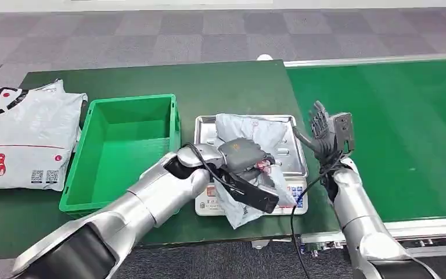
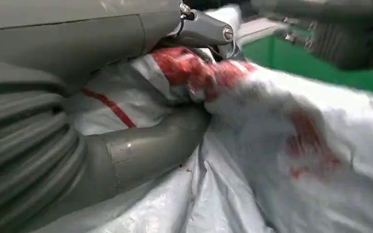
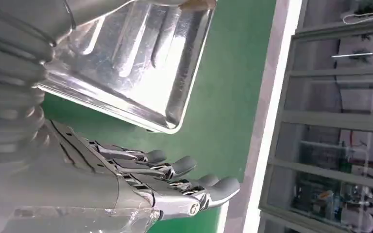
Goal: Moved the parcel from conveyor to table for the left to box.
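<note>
A crumpled grey plastic parcel (image 1: pixel 245 132) with red print lies on the steel pan of a weighing scale (image 1: pixel 298 164) in the middle of the dark green table. My left hand (image 1: pixel 245 156) lies on top of it, fingers and thumb closed into the wrapping; up close the thumb (image 2: pixel 150 148) presses into the grey parcel (image 2: pixel 281 160) by its red print. My right hand (image 1: pixel 324 129) is raised beside the scale's right edge, fingers straight and apart, holding nothing. Its wrist view has the fingers (image 3: pixel 175 179) over the green belt near the steel pan (image 3: pixel 136 73).
An empty green box (image 1: pixel 122 148) stands just left of the scale. Further left on the table (image 1: pixel 232 81) lies a large grey mail bag (image 1: pixel 23 136). The green conveyor (image 1: pixel 400 133) runs along the right side, its metal rail at the front.
</note>
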Controlling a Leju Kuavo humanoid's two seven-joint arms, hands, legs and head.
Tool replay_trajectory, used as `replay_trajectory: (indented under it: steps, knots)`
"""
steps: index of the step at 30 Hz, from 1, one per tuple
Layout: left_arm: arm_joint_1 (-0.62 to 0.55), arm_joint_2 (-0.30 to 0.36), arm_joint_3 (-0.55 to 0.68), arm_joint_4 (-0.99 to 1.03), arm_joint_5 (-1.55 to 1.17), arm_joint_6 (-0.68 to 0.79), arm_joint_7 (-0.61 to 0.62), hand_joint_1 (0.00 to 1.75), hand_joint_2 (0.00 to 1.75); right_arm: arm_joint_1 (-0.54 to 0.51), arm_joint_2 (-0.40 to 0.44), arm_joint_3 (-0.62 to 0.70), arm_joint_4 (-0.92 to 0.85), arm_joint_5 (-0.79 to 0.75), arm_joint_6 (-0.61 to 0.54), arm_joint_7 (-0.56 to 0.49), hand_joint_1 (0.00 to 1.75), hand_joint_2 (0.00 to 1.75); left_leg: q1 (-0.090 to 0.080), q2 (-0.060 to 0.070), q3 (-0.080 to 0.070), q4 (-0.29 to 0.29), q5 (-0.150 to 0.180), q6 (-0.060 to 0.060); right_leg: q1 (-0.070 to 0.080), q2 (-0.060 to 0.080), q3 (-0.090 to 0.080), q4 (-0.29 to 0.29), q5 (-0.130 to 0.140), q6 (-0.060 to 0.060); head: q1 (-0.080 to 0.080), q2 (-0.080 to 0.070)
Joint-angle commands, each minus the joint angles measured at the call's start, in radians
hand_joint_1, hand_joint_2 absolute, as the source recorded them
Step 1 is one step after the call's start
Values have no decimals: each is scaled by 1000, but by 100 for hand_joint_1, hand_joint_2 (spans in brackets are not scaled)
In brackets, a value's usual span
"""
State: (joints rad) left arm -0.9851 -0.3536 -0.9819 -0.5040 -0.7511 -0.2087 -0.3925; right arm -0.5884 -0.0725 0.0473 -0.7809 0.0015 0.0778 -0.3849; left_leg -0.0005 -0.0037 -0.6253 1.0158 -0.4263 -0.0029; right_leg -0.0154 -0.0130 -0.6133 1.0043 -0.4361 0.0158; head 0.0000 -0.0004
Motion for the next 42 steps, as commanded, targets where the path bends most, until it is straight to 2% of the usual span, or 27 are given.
replay_trajectory:
  steps: [1, 3, 7, 15, 20, 23, 25, 28, 32, 35, 39, 42]
  knots:
    - [-43, 66, -118, -157, -201, 192, 112, 175, 175, 53, 5, -30, -63, 13, 1, -1, 0, 175, 0, 1, 2, -1, 0, -1, 0, 1, 2, -1, 0, -1, 0, 0]
    - [-41, 84, -133, -233, -334, 245, 183, 175, 175, 96, 4, -45, -100, 24, 2, -10, 0, 175, 1, -1, 3, -1, 0, -1, 1, 0, 3, -2, -1, -1, 0, 0]
    - [-32, 93, -122, -252, -346, 236, 182, 175, 175, 97, 5, -49, -99, 28, 4, -12, 0, 175, 1, 0, 3, -1, -1, -1, 1, 1, 2, -1, -1, -1, 0, 0]
    - [25, 148, 96, -307, -557, 341, 256, 175, 175, 193, 21, -98, -244, 51, 12, 10, 0, 175, 1, 2, 3, -2, -1, -1, 1, 2, 2, -2, 0, -2, 0, 0]
    - [17, 208, 251, -283, -614, 416, 313, 175, 175, 84, 15, -85, -160, 52, 24, 33, 0, 175, -1, 7, 0, -1, -1, -1, -1, 7, -3, 1, 1, -1, 0, 0]
    - [37, 244, 351, -250, -649, 448, 312, 175, 175, 61, 20, -75, -135, 54, 13, 34, 0, 175, 0, 10, 0, -1, -1, -1, 0, 10, -4, 1, 1, -1, 0, 0]
    - [41, 259, 368, -234, -688, 474, 311, 175, 175, 84, 13, -80, -153, 48, 12, 30, 0, 175, 0, 11, 3, -2, -1, -1, 0, 11, -1, 0, 1, -2, 0, 0]
    - [39, 259, 432, -202, -698, 506, 319, 175, 175, 143, -14, -99, -205, 39, 5, 28, 0, 175, 1, 7, 3, -2, 0, -2, 1, 7, 0, -1, 0, -2, 0, 0]
    - [21, 257, 451, -168, -715, 502, 318, 175, 175, 189, -29, -119, -242, 23, 13, 22, 0, 175, 1, 2, 1, -1, 0, -1, 1, 2, 0, 0, -1, -1, 0, 0]
    - [27, 289, 497, -152, -730, 526, 355, 175, 175, 250, -39, -132, -297, 18, 8, 22, 0, 175, 1, 2, 1, -1, -1, -1, 1, 2, 0, -1, -1, -1, 0, 0]
    - [191, 362, 615, -207, -672, 615, 365, 175, 175, 320, -38, -145, -354, 0, 12, 20, 0, 175, 0, 5, 6, -5, -2, -2, 0, 5, 4, -3, -1, -2, 0, 0]
    - [303, 399, 651, -233, -676, 683, 370, 175, 175, 349, -35, -141, -379, -1, 11, 19, 0, 175, -1, 6, 5, -5, -2, -2, -1, 7, 2, -3, -1, -2, 0, 0]
